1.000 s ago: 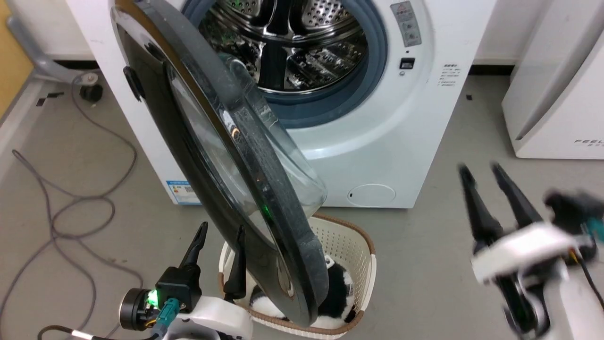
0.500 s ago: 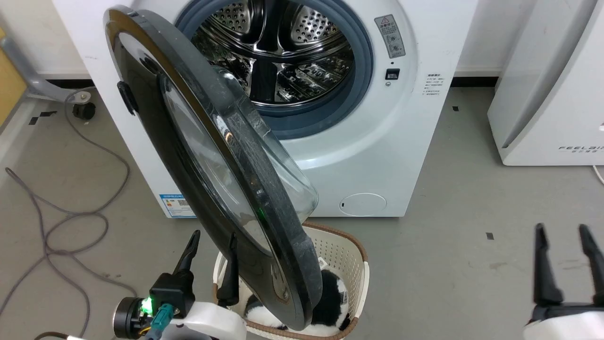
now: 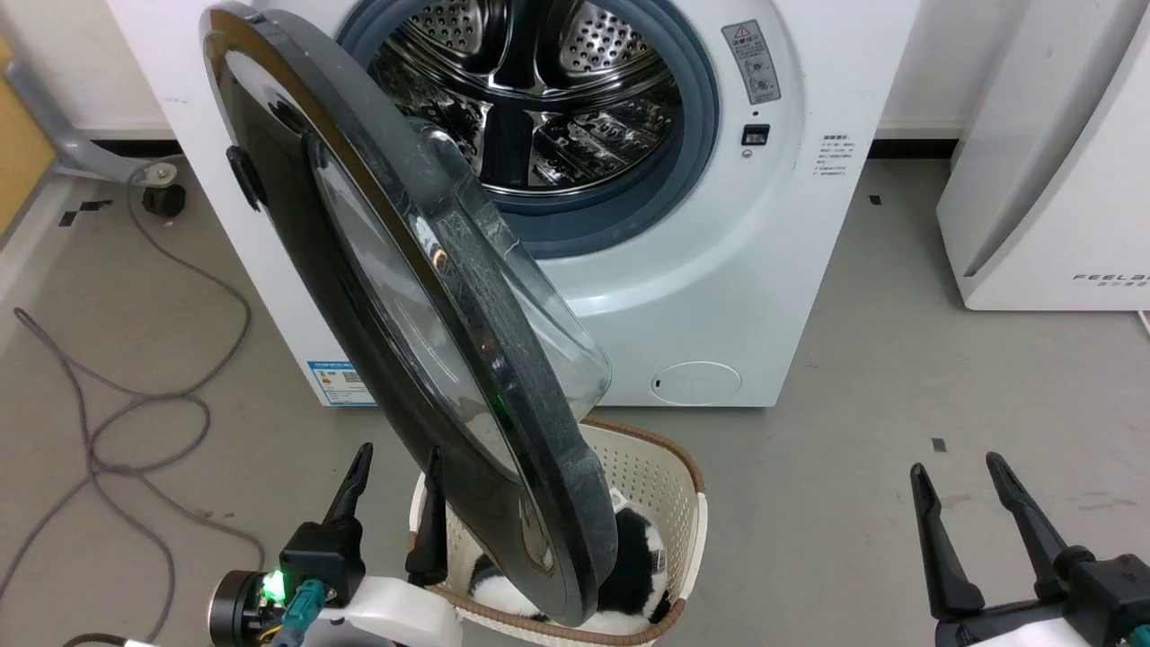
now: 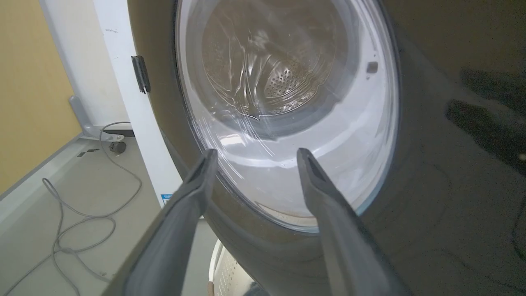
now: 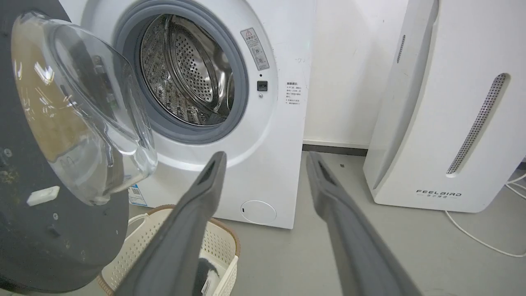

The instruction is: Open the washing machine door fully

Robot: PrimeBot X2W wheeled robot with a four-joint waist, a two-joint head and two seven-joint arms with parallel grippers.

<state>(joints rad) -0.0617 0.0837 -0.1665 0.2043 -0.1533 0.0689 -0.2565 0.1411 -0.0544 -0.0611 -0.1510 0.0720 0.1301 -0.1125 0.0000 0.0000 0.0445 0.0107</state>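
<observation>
Left tool (image 3: 400, 449) agape, maybe against door (image 3: 359, 270)

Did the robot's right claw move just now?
Yes. The right gripper has dropped down the head view, back toward the robot. Its tips reached above the round white cap a second ago; now they sit well below it.

Black-rimmed, glass-bowled washing machine door (image 3: 413, 359), swung roughly halfway open on left hinge
</observation>
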